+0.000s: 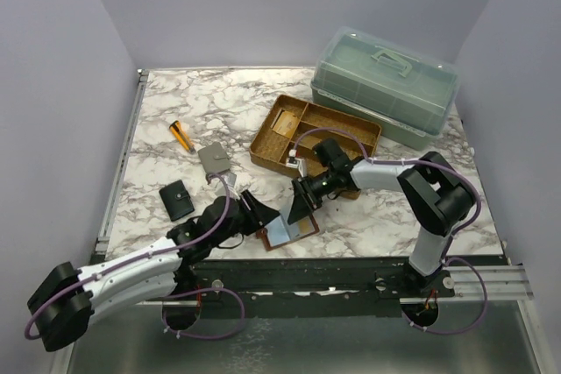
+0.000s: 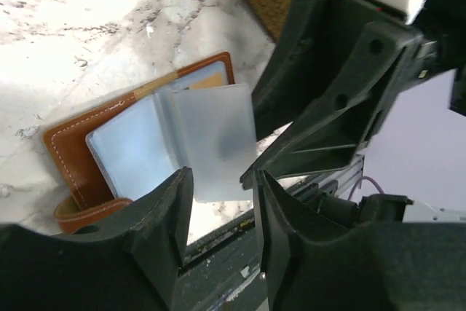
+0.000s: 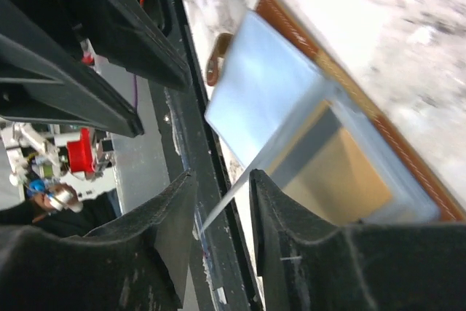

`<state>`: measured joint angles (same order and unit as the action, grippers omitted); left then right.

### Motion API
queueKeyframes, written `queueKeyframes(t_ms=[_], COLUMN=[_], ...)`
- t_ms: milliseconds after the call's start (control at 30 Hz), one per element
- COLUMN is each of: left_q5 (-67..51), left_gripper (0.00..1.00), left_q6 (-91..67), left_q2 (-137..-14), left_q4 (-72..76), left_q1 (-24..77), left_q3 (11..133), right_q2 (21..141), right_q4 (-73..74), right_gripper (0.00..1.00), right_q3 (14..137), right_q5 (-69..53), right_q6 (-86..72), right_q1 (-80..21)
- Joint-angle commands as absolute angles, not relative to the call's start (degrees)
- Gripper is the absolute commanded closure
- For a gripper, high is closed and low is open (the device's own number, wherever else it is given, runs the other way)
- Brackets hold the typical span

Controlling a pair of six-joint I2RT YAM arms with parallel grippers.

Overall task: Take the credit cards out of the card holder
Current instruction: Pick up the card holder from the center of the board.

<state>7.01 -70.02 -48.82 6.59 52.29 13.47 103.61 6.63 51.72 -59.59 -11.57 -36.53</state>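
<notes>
The card holder [image 1: 279, 236] lies open near the table's front edge, brown leather [image 2: 62, 151] with light-blue plastic leaves [image 2: 131, 151]. One frosted leaf [image 2: 218, 136] stands up from it. A tan credit card [image 3: 338, 180] shows inside a sleeve. My left gripper [image 2: 222, 180] hovers just in front of the raised leaf, open, with nothing between its fingers. My right gripper [image 3: 222, 180] comes from the other side, also open. The thin edge of the leaf [image 3: 240, 191] runs through its gap, close to the right-hand finger. In the top view both grippers [image 1: 267, 216] [image 1: 296, 208] meet over the holder.
A brown divided tray [image 1: 351, 124] sits behind the right arm, a green lidded box [image 1: 386, 85] beyond it. A grey wallet [image 1: 213, 160], a black wallet [image 1: 178, 199] and an orange pen [image 1: 182, 136] lie to the left. The black front rail [image 1: 351, 271] runs just below the holder.
</notes>
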Motion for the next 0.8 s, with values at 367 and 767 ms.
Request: queueKeyframes(t_ms=[367, 767], left_q5=[12.17, 6.93], left_gripper=[0.51, 0.52], left_q6=[-66.16, -68.81], left_q2=[-23.45, -27.54], left_q4=[-20.17, -8.13], left_q1=[50.75, 50.71], left_q3=[19.62, 15.82], right_q2=[115.51, 111.44], right_q4=[18.81, 30.40], right_gripper=[0.50, 0.49], right_q3=[67.10, 71.55], right_q5=[-55.08, -55.75], right_q6=[-3.84, 12.17], right_q1=[-47.72, -44.99])
